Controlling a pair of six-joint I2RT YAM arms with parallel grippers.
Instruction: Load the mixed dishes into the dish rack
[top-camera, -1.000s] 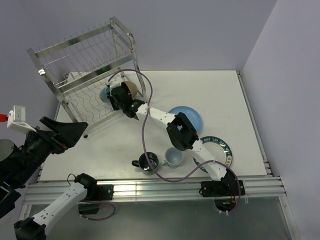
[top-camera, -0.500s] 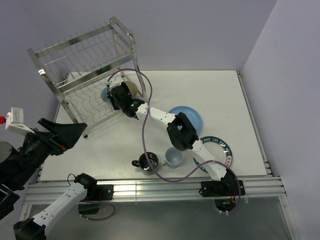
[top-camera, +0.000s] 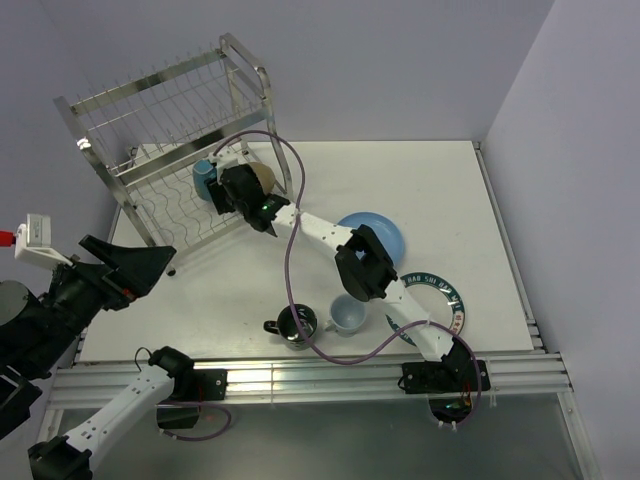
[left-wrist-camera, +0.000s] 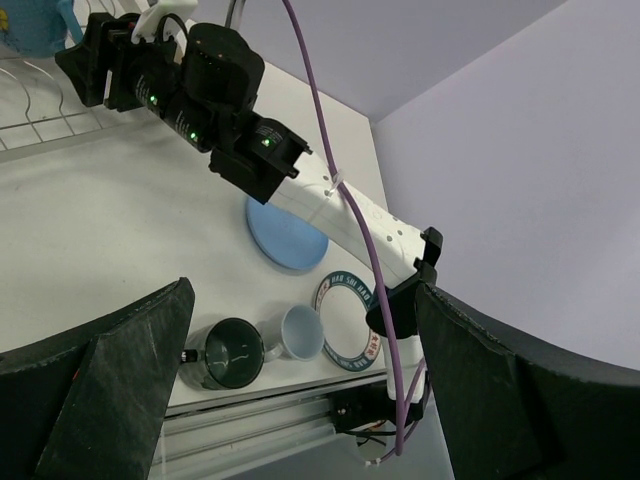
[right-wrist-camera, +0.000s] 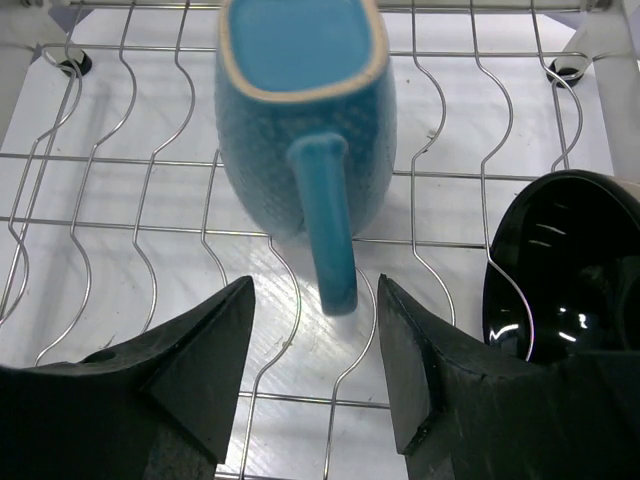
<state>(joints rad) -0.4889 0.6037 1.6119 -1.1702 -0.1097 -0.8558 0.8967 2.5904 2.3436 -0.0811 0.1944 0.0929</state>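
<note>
The blue mug (right-wrist-camera: 305, 100) stands on the wavy lower shelf of the dish rack (right-wrist-camera: 120, 180), its handle pointing at my right gripper (right-wrist-camera: 314, 300). That gripper is open, with the handle's tip in the gap and space on both sides. The black-and-tan bowl (right-wrist-camera: 560, 270) lies on the shelf to the right. From above, the blue mug (top-camera: 204, 178) and bowl (top-camera: 263, 177) flank the right gripper (top-camera: 222, 186) inside the dish rack (top-camera: 150, 95). The light-blue plate (top-camera: 385, 235), lettered white plate (top-camera: 447, 297), dark mug (top-camera: 297, 325) and pale cup (top-camera: 348, 315) rest on the table. My left gripper (top-camera: 150, 262) hangs open and empty.
The right arm's purple cable (top-camera: 290, 270) loops over the table between the rack and the cups. The rack's upper tier (top-camera: 180, 100) overhangs the lower shelf. The table's near rail (top-camera: 300, 378) runs in front of the dark mug and pale cup.
My right gripper has opened and let go of the blue mug's handle. The mug now stands free on the lower shelf. The left arm has barely moved.
</note>
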